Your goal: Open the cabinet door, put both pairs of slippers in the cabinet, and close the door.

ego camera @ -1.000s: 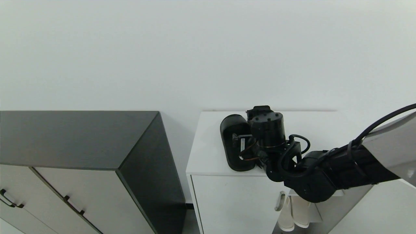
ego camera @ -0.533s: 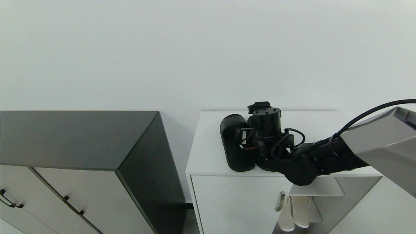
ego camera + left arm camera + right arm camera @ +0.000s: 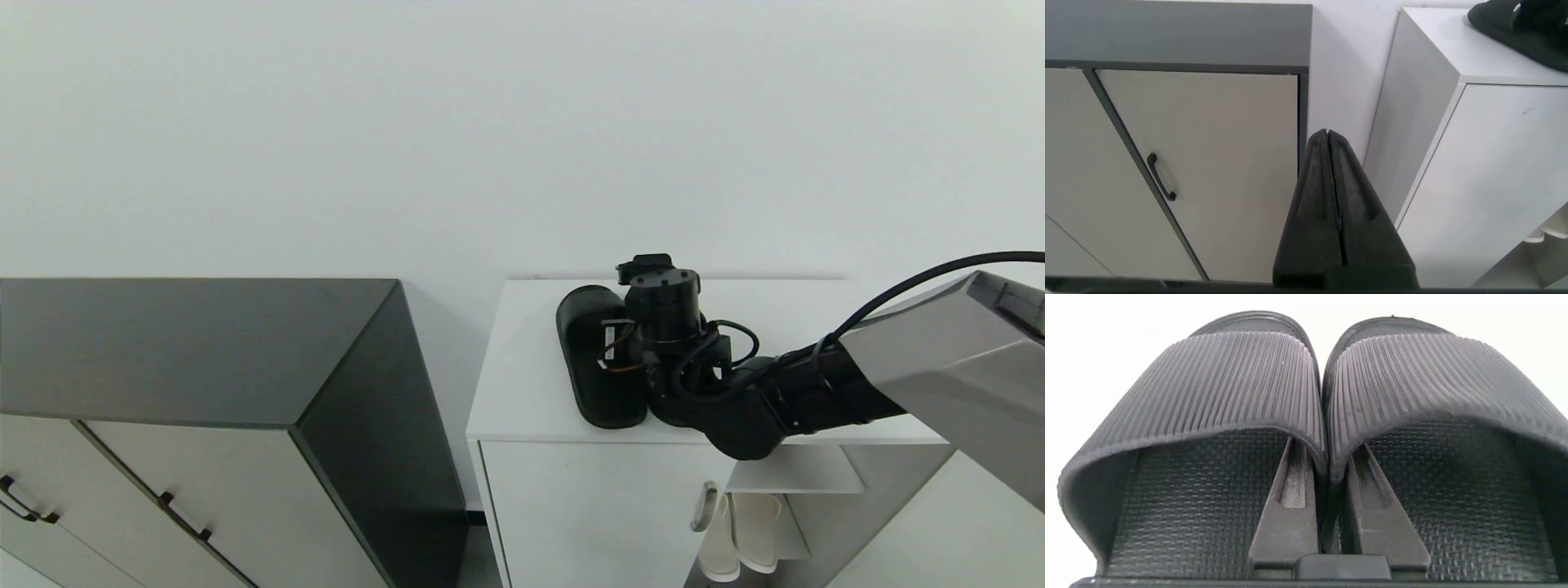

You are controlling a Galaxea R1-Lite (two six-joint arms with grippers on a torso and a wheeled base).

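My right jaws are clamped on the black slippers [image 3: 1233, 400] - one of the fingers [image 3: 1286, 506] lies inside each slipper, under its ribbed strap, and the two inner walls are pinched between them. In the right wrist view the two straps touch each other in the middle, just above the fingers.

The pair lies side by side on the top of the white cabinet [image 3: 522, 392], soles down, nearer to its left half. In the head view the left slipper of the pair [image 3: 600, 359] shows beside my right wrist, which hides the other one.

Below this top, the right part of the white cabinet stands open. A shelf [image 3: 804, 475] shows there, and under it the white slippers [image 3: 739, 539] stand close together inside the cabinet. Just left of them a handle [image 3: 704, 506] sits on the shut front panel.

My left jaws are together, with nothing between them - they hang low, before the gap between the white cabinet [image 3: 1429, 82] and the dark cabinet [image 3: 1176, 37].

The dark cabinet [image 3: 180, 351] stands to the left of the white one, near but apart. Both stand against a plain wall [image 3: 490, 122].
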